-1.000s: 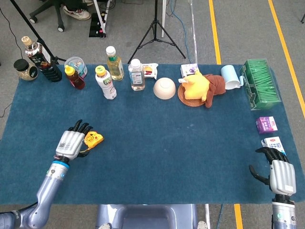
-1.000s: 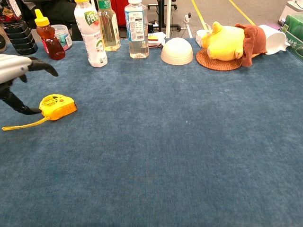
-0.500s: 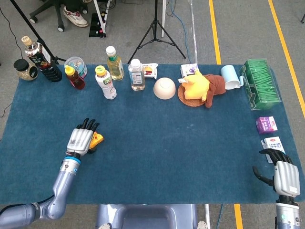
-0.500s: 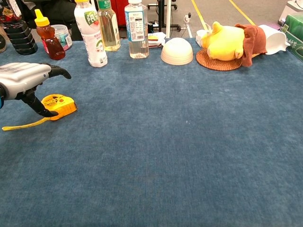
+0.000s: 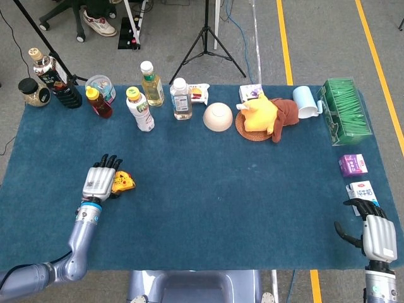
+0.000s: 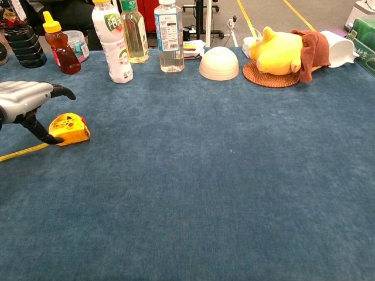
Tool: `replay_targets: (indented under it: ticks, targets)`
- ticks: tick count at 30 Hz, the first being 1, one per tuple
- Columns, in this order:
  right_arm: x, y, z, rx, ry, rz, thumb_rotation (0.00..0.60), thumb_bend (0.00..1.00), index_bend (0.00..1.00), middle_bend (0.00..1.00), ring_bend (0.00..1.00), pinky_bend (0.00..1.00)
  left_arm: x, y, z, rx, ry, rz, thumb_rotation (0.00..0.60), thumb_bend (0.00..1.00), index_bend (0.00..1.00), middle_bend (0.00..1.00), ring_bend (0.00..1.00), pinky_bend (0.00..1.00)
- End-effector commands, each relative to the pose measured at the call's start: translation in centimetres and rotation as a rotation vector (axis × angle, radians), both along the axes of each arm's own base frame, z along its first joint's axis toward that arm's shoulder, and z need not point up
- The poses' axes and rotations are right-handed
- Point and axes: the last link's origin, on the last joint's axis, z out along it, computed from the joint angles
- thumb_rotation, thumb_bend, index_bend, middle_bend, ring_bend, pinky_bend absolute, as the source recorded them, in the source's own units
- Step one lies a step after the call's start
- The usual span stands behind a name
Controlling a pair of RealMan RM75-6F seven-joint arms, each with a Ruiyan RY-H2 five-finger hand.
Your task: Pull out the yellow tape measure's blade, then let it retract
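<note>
The yellow tape measure (image 5: 124, 183) (image 6: 69, 129) lies on the blue tablecloth at the left. Its yellow wrist strap trails out, running left along the cloth to the chest view's edge. My left hand (image 5: 100, 182) (image 6: 26, 100) sits right beside the case on its left. Its thumb touches the case's near-left side while the other fingers arch above without closing on it. My right hand (image 5: 377, 233) hovers over the table's front right corner, fingers loosely apart and holding nothing; the chest view does not show it.
Along the back edge stand several bottles (image 5: 140, 109) (image 6: 111, 40), a white bowl (image 5: 218, 117) (image 6: 218, 62), a yellow plush toy (image 5: 262, 113) (image 6: 281, 50) and a green box (image 5: 344, 108). Two small cartons (image 5: 352, 165) lie near my right hand.
My left hand reached right over the tape measure, then drew back left. The case shifted slightly left with it, and the strap's end now runs out of the chest view. The right hand barely moved.
</note>
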Motion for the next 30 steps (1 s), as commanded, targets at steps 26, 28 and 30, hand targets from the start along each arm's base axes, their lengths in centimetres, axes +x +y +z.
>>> replay_targets:
  ticks: [26,28,30]
  targets:
    - [0.7,0.8,0.5,-0.033,-0.011,-0.007,0.544,0.29,0.34,0.31,0.24,0.24,-1.1,1.8,2.0,-0.201,-0.012,-0.107,0.599,0.19,0.14,0.10,0.00,0.22]
    - [0.7,0.9,0.5,-0.037,-0.011,-0.009,0.544,0.29,0.34,0.31,0.24,0.24,-1.1,2.1,2.0,-0.206,-0.010,-0.110,0.600,0.20,0.16,0.10,0.00,0.23]
    - [0.6,1.0,0.5,-0.038,-0.013,-0.012,0.543,0.29,0.34,0.31,0.24,0.24,-1.1,2.3,2.0,-0.207,-0.007,-0.112,0.600,0.20,0.17,0.10,0.00,0.23]
